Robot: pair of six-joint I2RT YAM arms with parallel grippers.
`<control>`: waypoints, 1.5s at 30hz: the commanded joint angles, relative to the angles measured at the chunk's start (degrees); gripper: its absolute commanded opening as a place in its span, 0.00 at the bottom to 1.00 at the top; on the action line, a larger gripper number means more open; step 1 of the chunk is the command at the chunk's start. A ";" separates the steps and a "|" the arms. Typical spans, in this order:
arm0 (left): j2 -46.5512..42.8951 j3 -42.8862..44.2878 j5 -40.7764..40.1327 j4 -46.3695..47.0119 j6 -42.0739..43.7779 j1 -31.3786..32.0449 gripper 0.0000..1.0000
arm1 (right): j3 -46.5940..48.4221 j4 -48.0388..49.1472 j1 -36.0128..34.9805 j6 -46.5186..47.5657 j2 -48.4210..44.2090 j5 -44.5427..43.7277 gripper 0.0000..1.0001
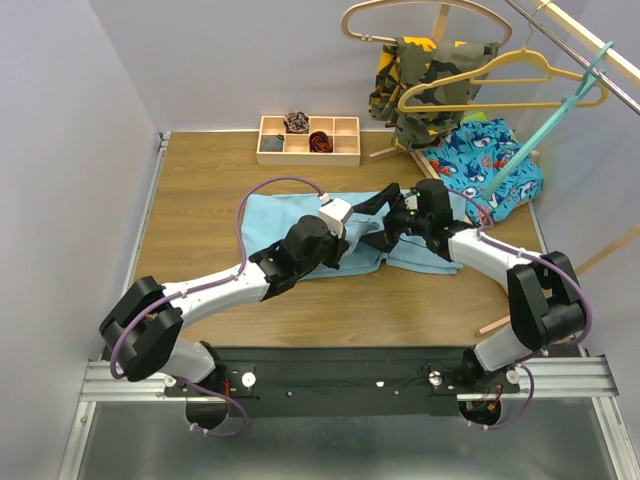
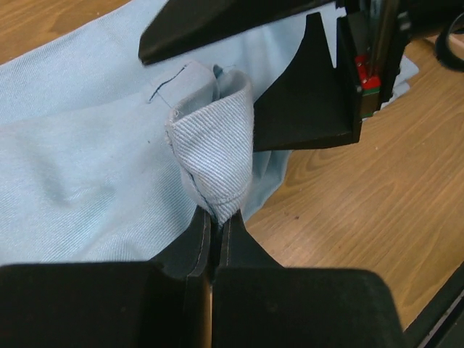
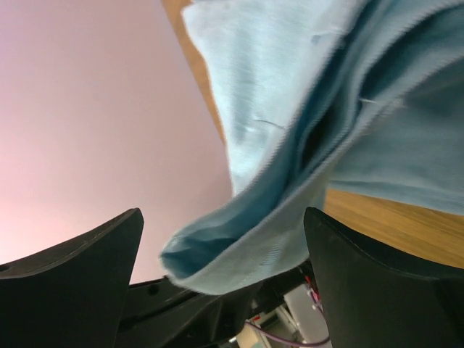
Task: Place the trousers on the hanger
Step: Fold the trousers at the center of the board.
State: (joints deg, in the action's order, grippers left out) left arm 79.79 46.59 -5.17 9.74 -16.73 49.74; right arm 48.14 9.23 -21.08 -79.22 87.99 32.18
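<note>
The trousers lie spread and wrinkled on the middle of the tabletop, reaching from left of centre across to the two arms' wrists. The left jaws are together, clamped on a small doubled-over fold of the trousers at one edge, so that the fold stands up off the wood. The right jaws face them from the other side and stand wide apart. The raised edge of the trousers hangs in the gap between them, and whether it touches either right finger cannot be told. The hanger is well apart from the trousers at the far right. It leans steeply, its hook high near a metal rail and its lower end down on a blue shark-print cloth. Behind that, a camouflage garment hangs with a yellow hanger and a pale wooden hanger. A wooden compartment tray sits at the far edge of the tabletop.
</note>
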 commanded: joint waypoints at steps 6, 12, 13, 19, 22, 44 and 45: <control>0.89 3.86 -6.70 0.81 2.32 1.33 0.00 | 3.27 -13.27 -1.16 8.20 4.03 3.41 1.00; -0.60 1.14 0.94 7.05 3.02 1.94 0.00 | 7.31 -13.37 -1.51 10.84 7.63 3.32 1.00; -0.69 1.05 1.04 7.05 3.37 2.12 0.00 | 8.10 -13.45 -1.59 11.10 9.21 3.58 1.00; -2.36 -0.88 4.81 9.77 4.87 2.38 0.00 | 12.59 -13.37 -2.30 14.09 13.53 5.43 0.74; -2.01 -0.10 4.64 9.08 4.52 2.38 0.13 | 13.29 -13.54 -2.39 16.02 12.83 5.17 0.34; -9.49 -3.52 14.48 -4.90 -1.02 -28.98 0.90 | 15.57 -29.34 3.06 48.44 -2.20 -8.18 0.01; -8.78 -3.78 15.01 -4.99 -1.11 -29.69 0.90 | 16.36 -30.23 3.32 49.42 -1.86 -9.84 0.01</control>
State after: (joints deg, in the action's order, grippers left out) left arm 67.09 45.15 6.15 9.30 -17.43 23.55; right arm 60.38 -14.00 -19.68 -40.12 86.54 28.77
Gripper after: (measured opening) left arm 0.903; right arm 0.138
